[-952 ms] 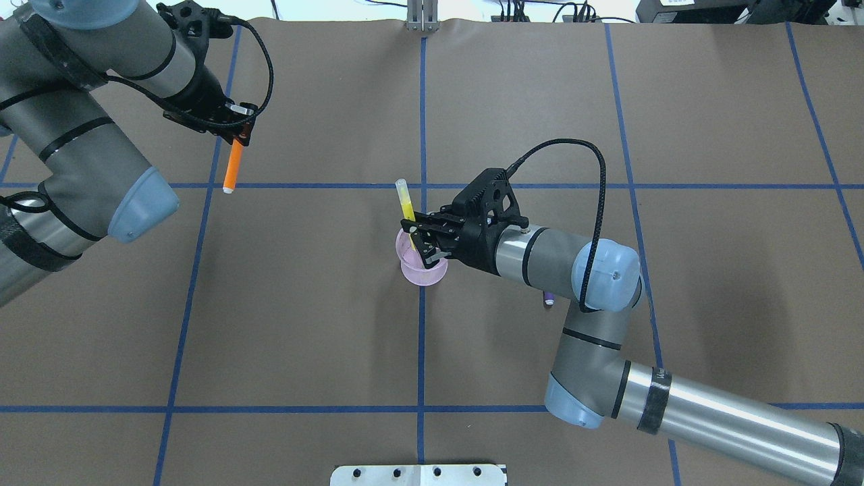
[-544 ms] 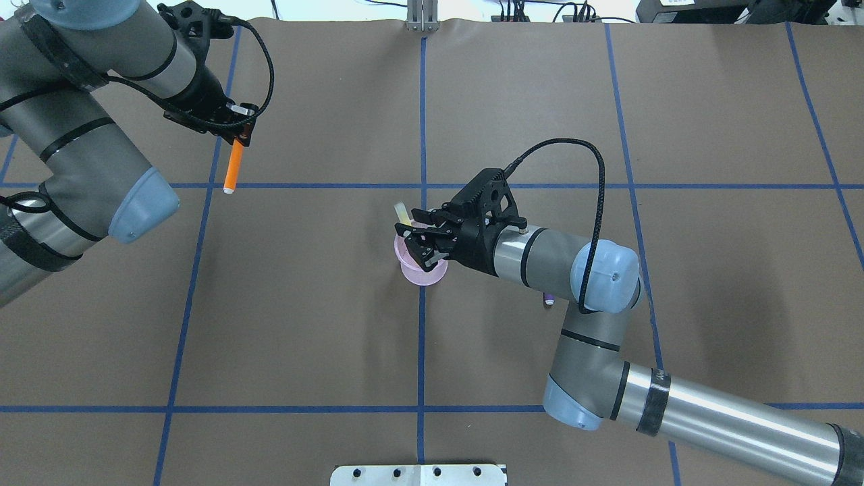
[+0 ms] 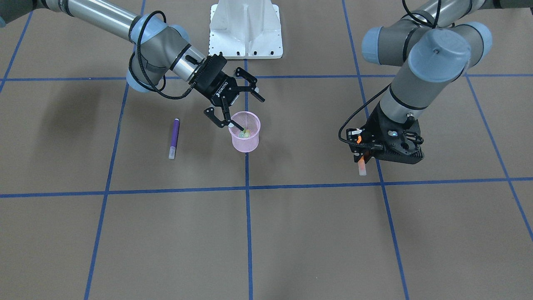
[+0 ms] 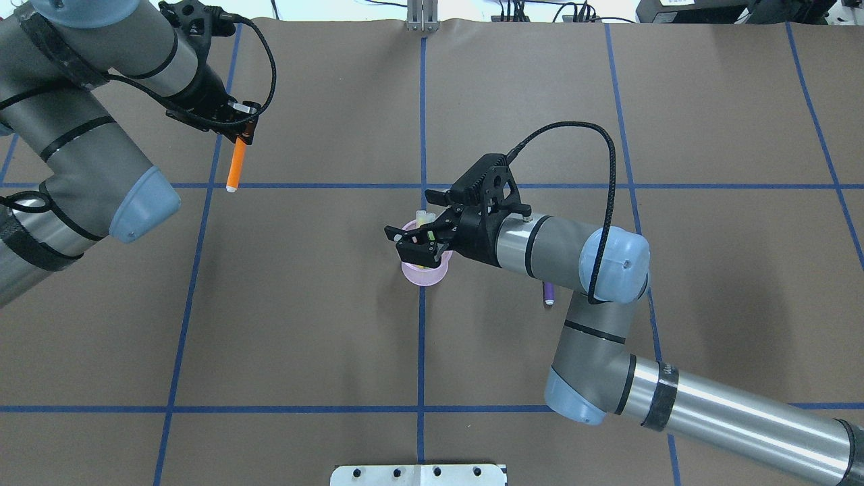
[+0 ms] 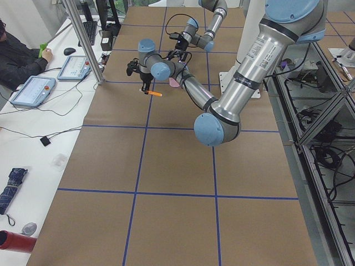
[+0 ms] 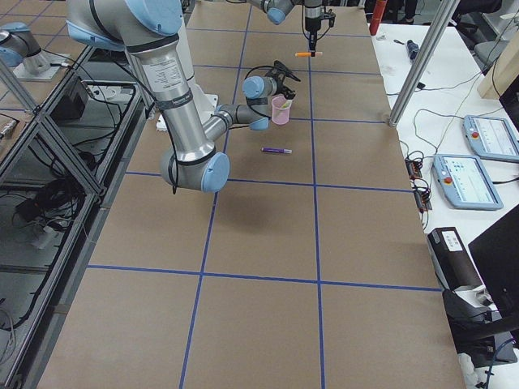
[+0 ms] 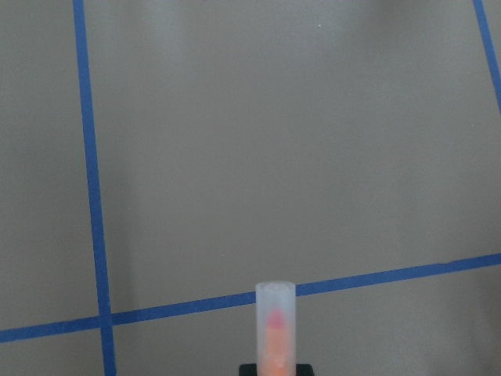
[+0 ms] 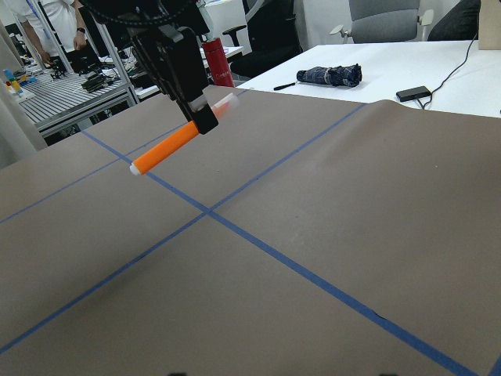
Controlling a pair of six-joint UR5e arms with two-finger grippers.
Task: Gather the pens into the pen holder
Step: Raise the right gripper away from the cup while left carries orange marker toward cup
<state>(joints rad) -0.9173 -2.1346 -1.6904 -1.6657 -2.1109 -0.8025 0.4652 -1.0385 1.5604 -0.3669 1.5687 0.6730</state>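
while right gripper (image 3: 245, 111) gapes wide over the cup (image 3: 245, 144) — yellow (image 3: 247, 132), green (image 3: 242, 134) inside — left gripper (image 4: 241, 135) clamps orange (image 4: 235, 165); next, centre it over the cup and drop. purple (image 3: 174, 137) after.

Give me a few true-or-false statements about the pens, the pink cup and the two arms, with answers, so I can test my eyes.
1. The left gripper holds the orange pen in the air. True.
2. The purple pen is inside the pen holder. False: it lies on the table, apart from the holder.
3. The right gripper is clamped on the yellow pen. False: it is open above the holder, and the yellow pen stands inside.
4. The pen holder stands upright. True.
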